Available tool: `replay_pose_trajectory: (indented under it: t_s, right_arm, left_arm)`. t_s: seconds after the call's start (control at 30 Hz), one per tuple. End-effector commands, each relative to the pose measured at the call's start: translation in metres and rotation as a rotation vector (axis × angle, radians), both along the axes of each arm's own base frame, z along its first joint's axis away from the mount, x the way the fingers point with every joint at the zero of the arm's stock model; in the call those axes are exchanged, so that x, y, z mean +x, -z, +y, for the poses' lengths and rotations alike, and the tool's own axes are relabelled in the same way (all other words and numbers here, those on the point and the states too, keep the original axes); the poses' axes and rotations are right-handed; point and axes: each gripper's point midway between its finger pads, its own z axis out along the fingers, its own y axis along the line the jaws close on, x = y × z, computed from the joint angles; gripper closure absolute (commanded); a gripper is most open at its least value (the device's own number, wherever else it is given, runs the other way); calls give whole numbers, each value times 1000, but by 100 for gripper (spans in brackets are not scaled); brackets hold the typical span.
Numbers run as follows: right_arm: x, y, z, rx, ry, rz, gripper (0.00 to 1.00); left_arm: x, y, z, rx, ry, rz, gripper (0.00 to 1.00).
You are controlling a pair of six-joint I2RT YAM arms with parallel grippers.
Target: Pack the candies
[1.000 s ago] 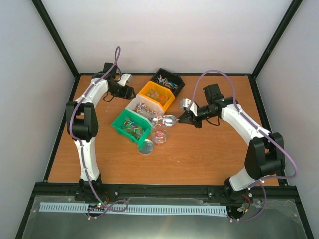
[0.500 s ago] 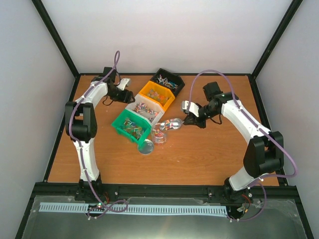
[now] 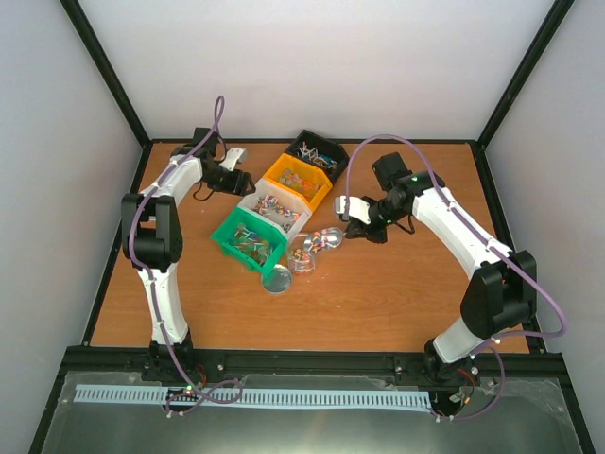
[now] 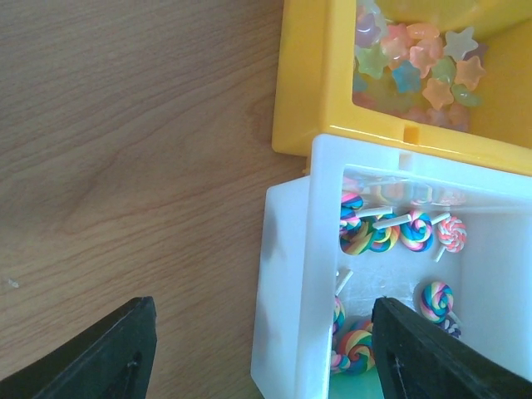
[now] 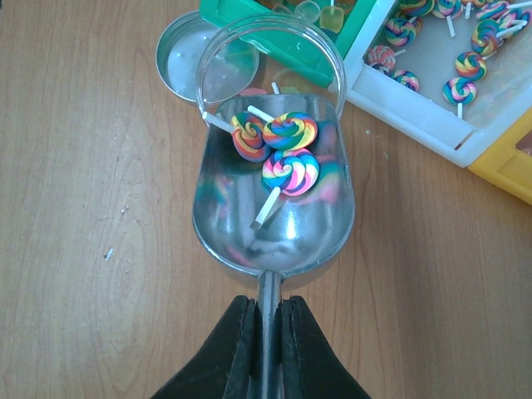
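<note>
Right wrist view: rainbow-swirl lollipop candies (image 5: 287,150) carried in a scoop at the jar mouth.
Item: three swirl candies on white sticks, lying in the bowl of a shiny metal scoop (image 5: 274,224). The scoop's front lip overlaps the rim of a clear round jar (image 5: 270,21). A round silver lid (image 5: 184,58) lies flat on the brown wooden surface (image 5: 83,249), just beside the jar. The right jaws are pressed tight on the scoop's thin handle. Adjacent: a green plastic bin (image 5: 291,46), then a white plastic bin (image 4: 287,274) holding more swirl lollipops (image 4: 399,233), then a yellow plastic bin (image 4: 307,83) of pastel star-shaped sweets (image 4: 424,62), and a black plastic bin (image 3: 319,151) at the far end of the row. The left jaws stand wide apart with nothing between them, straddling the white bin's wall.
</note>
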Motion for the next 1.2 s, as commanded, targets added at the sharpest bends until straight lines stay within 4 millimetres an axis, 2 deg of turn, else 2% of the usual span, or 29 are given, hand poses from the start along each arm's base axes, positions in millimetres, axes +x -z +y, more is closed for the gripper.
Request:
replay_pose_trajectory:
  t_s: [0.0, 0.37, 0.93, 1.17]
  right_arm:
    - [1, -2, 1, -56, -12, -17, 97]
    - [10, -8, 8, -137, -17, -79, 97]
    - [4, -20, 15, -256, -73, -135, 97]
    - [7, -33, 21, -240, -46, -121, 97]
  left_arm:
    - [4, -25, -3, -33, 18, -71, 27]
    - [-1, -17, 3, 7, 23, -67, 26]
    - [-10, -8, 5, 27, 47, -61, 26]
    - [-14, -4, 2, 34, 97, -83, 26]
